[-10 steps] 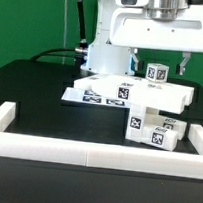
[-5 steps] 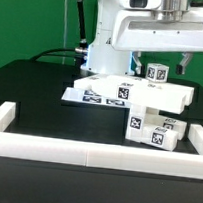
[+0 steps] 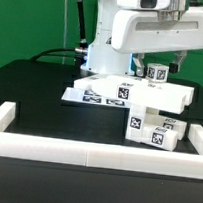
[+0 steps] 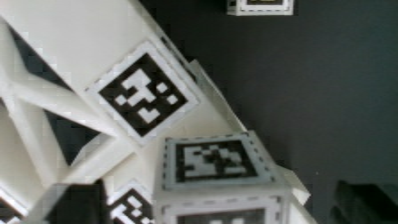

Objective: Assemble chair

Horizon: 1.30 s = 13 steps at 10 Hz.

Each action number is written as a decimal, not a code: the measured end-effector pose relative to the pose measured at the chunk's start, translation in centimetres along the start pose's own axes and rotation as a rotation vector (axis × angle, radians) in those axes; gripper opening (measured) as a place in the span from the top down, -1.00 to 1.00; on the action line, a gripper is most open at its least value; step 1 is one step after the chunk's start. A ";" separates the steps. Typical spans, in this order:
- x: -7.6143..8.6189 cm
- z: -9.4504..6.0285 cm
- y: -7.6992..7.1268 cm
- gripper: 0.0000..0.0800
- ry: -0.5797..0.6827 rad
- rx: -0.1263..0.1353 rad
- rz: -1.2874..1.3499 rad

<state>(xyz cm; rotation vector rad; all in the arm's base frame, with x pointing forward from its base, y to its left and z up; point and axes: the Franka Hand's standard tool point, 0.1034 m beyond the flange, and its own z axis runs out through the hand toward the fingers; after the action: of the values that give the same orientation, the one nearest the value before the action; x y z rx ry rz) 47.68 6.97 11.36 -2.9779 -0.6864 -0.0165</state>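
Note:
Several white chair parts with black-and-white tags lie together mid-table. A wide slab [image 3: 131, 90] rests on stacked blocks [image 3: 152, 132]. On the slab's far side stands a small upright tagged block [image 3: 157, 73]. My gripper [image 3: 158, 68] is over this block, one finger on each side. In the wrist view the block [image 4: 217, 160] fills the space between my dark fingers [image 4: 71, 205], with a gap showing on both sides. The gripper [image 4: 217, 208] is open and nothing is held. A long tagged bar [image 4: 143, 95] runs diagonally beside the block.
A long white border rail [image 3: 84, 154] runs along the table's front, with a corner at the exterior view's left [image 3: 3, 115]. The marker board [image 3: 78, 93] lies flat left of the slab. The robot's base [image 3: 94, 57] stands behind the parts.
The hand has turned above the small upright block, and its fingers have stayed open. The chair parts have not moved.

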 end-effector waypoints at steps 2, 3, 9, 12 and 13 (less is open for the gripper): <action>0.0 0.0 0.0 0.12 0.000 0.000 0.020; 0.0 0.0 0.0 0.29 0.000 0.000 0.020; 0.1 0.1 -0.5 0.29 -0.001 0.004 0.533; 0.2 0.1 -0.7 0.29 -0.002 0.007 0.796; 0.2 0.1 -0.8 0.29 -0.002 0.010 0.898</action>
<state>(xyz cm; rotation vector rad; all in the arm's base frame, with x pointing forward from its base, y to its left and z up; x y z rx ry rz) 47.56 7.75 11.34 -2.9756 0.6725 0.0480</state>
